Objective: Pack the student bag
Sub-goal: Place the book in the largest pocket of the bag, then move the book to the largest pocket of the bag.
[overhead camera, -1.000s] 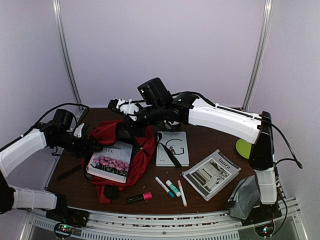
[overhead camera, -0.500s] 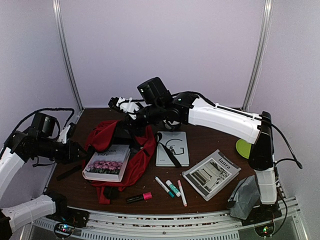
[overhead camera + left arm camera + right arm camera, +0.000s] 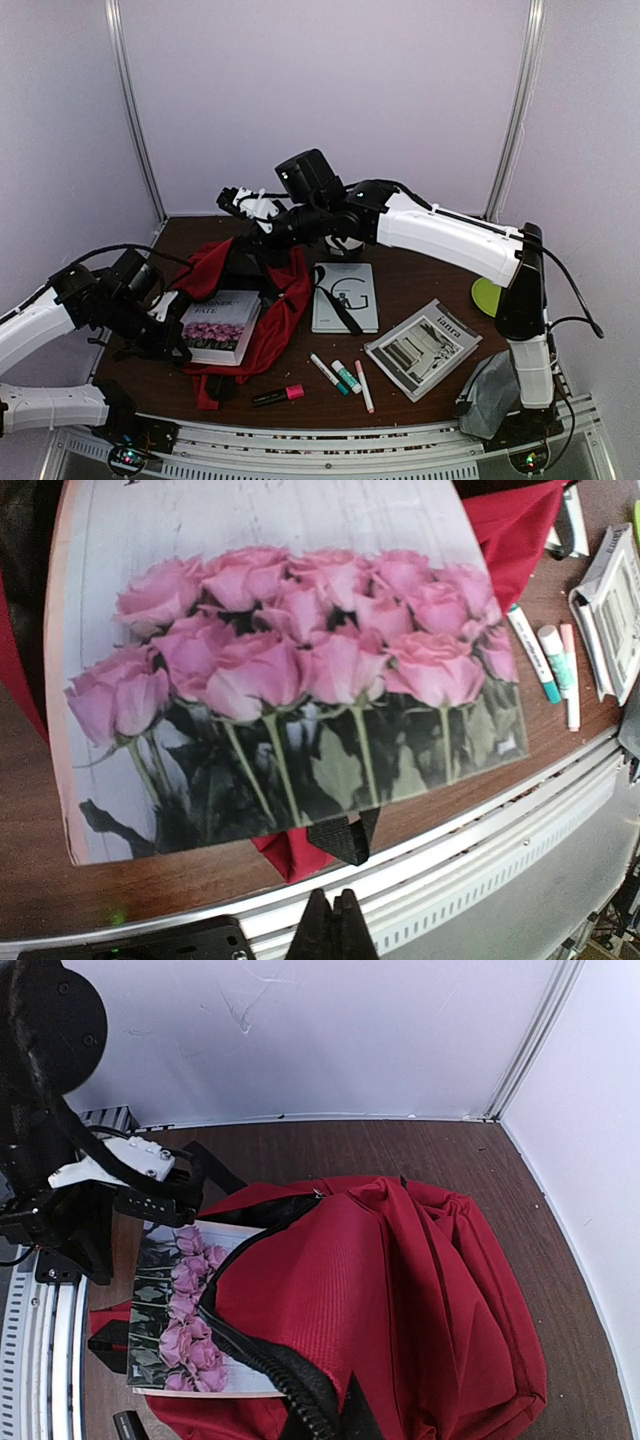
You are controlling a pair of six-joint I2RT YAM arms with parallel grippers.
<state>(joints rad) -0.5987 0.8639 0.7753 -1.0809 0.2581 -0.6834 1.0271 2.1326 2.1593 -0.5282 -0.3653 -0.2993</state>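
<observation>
**A:** Where is the bag?

**B:** The bag [image 3: 287,300] is on the left half of the table [image 3: 425,280]. It is soft red cloth, slumped and creased, with its mouth facing the near-left corner.

**A:** What shows at the mouth?

**B:** A black zip [image 3: 240,1340] edges it, with dark lining under the raised flap. A book [image 3: 218,325] with pink roses on the cover lies on the lower red cloth, its far end under that flap. A black strap [image 3: 340,840] sticks out below the book.

**A:** What are the fingers doing?

**B:** The right gripper [image 3: 335,1415] is clamped on the zip edge and holds the flap up. The left gripper [image 3: 333,920] is pressed closed on nothing, just short of the strap.
</observation>
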